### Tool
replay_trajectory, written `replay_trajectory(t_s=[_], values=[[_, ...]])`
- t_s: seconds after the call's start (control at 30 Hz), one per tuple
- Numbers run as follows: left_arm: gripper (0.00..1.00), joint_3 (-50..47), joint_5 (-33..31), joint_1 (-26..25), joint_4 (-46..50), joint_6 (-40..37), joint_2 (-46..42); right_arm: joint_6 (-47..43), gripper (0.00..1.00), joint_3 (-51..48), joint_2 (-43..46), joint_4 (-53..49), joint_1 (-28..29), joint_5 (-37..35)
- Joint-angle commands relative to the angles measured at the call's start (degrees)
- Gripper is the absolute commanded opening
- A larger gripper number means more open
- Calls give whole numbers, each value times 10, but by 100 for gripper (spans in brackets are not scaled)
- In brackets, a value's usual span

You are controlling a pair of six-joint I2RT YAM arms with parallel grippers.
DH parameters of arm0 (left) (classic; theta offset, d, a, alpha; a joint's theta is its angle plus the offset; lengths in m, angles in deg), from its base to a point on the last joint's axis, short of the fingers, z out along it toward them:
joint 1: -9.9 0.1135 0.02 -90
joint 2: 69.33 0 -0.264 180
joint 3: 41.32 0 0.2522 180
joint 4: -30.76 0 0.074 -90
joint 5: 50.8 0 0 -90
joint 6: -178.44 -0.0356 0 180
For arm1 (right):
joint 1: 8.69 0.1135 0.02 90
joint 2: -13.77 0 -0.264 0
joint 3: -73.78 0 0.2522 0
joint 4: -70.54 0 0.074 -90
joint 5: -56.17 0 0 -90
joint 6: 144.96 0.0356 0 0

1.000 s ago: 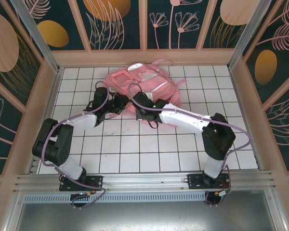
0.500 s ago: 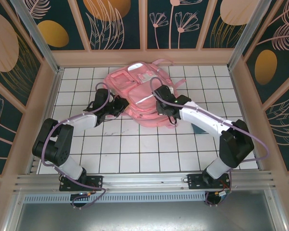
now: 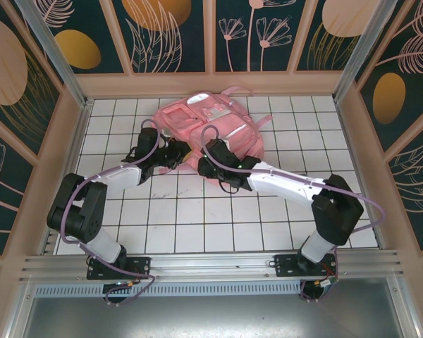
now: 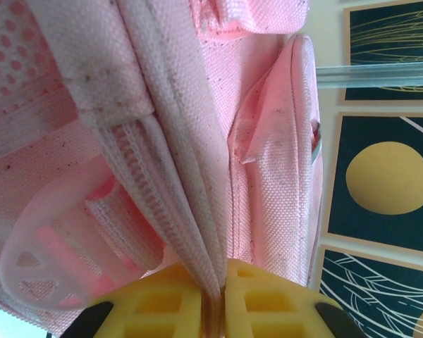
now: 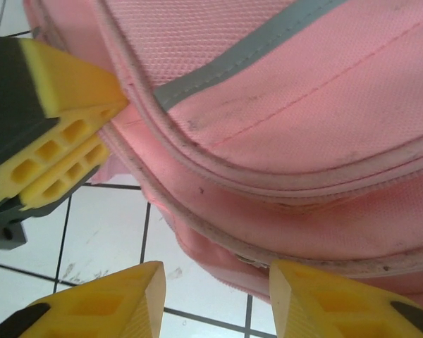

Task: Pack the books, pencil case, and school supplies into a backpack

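Observation:
The pink backpack (image 3: 213, 121) lies flat on the white tiles at the back centre. My left gripper (image 3: 179, 153) is at its near-left edge. In the left wrist view the yellow fingers (image 4: 162, 303) are shut on a zipper-edged fold of the backpack (image 4: 268, 176). My right gripper (image 3: 206, 160) is just right of it, at the bag's near edge. Its jaws (image 5: 215, 292) stand open above the tiles, with the bag's lower seam (image 5: 268, 246) just ahead and nothing between them. The left gripper (image 5: 109, 116) shows there too, pinching the bag's edge. The books, pencil case and school supplies are hidden.
The tiled floor (image 3: 197, 218) is walled in by wooden-framed patterned panels (image 3: 49, 176) on the left, right and back. An aluminium rail (image 3: 211, 264) runs along the near edge by the arm bases. Both arms cross the middle tiles.
The right arm swung out to the bag's right side, then came back left to its near edge beside the left gripper, and its jaws opened. The left gripper kept its pinch.

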Motion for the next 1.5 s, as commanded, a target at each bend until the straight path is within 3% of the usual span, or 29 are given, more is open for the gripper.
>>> replay_trajectory(t_s=[0.0, 0.33, 0.57, 0.77, 1.07, 1.17, 1.3, 1.47], values=[[13, 21, 51, 0, -63, 9, -31, 43, 43, 5, -12, 16, 10, -61], [13, 28, 49, -1, -66, 14, -24, 105, 40, -52, 46, 17, 42, -98], [13, 25, 49, 0, -65, 15, -32, 91, 39, -45, 9, 59, 32, -86], [13, 23, 51, -1, -64, 19, -37, 78, 29, -6, -32, 58, 16, -97], [13, 21, 52, -2, -66, 21, -39, 91, 29, -1, -61, 77, 14, -141], [12, 16, 52, -1, -66, 21, -42, 71, 25, 4, -68, 97, 13, -173], [8, -3, 37, -1, -62, 18, -50, 34, 12, 35, -75, 81, 11, -203], [7, -26, 14, -1, -54, 8, -59, 6, 7, 82, -66, -22, 6, -225]])
